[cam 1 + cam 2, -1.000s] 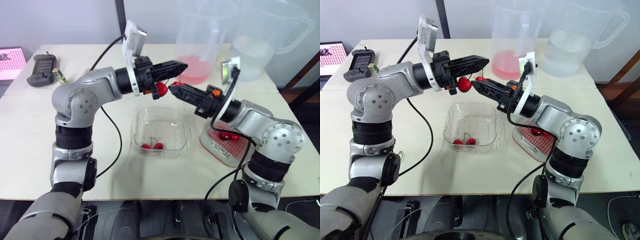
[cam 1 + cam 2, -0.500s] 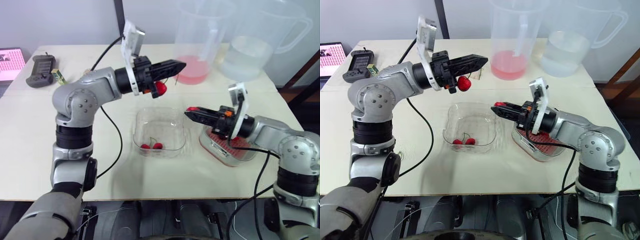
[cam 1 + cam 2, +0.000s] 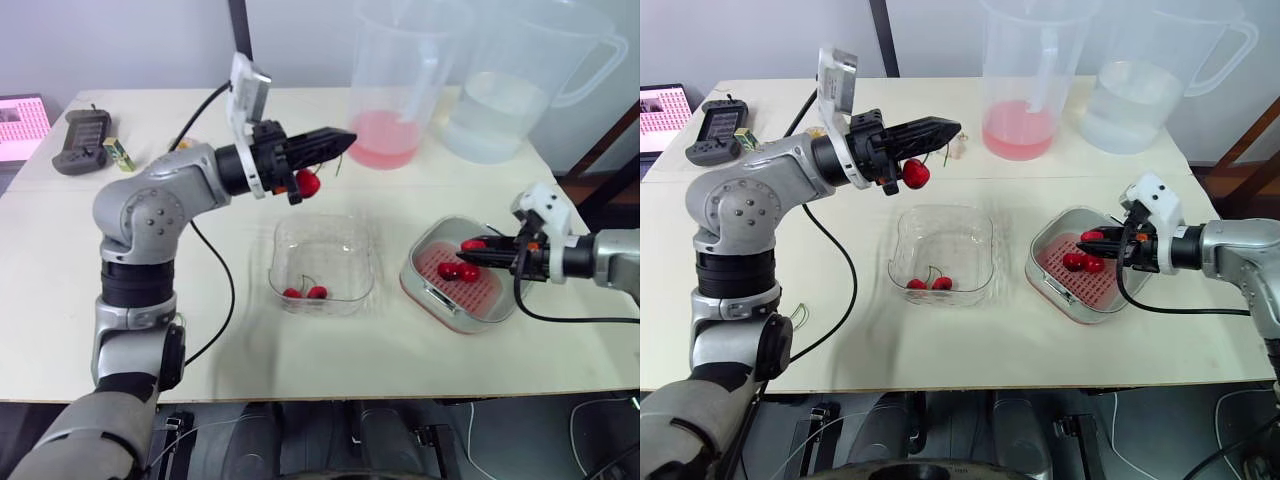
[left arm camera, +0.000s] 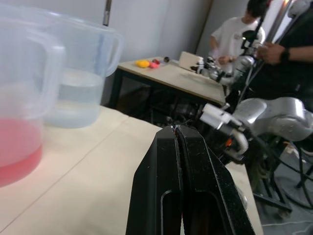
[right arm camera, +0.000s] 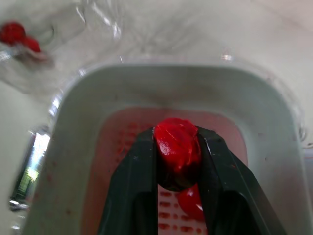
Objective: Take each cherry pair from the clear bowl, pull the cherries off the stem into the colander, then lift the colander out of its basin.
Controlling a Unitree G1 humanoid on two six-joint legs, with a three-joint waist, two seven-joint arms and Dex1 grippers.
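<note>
My left gripper point(image 3: 345, 138) is held up over the far side of the clear bowl point(image 3: 322, 228). Its fingers point(image 4: 166, 161) are shut on a thin stem. One red cherry point(image 3: 308, 182) hangs from it below the fingers. A cherry pair point(image 3: 305, 292) lies in the bowl's near side. My right gripper point(image 3: 470, 246) hovers low over the red colander point(image 3: 488, 296) in its pale basin point(image 3: 415, 285). It is shut on a single cherry point(image 5: 177, 149). Two cherries point(image 3: 458, 270) lie in the colander.
Two tall clear jugs stand at the back, one with pink liquid point(image 3: 388, 140) and one with water point(image 3: 492, 110). A black handset point(image 3: 85, 140) and a pink screen point(image 3: 22, 122) sit at the far left. People stand in the room behind, seen in the left wrist view.
My right gripper has pulled away from the left one, moving right and down to the colander with one cherry in it. My left gripper has kept the stem and the other cherry, shifting slightly left.
</note>
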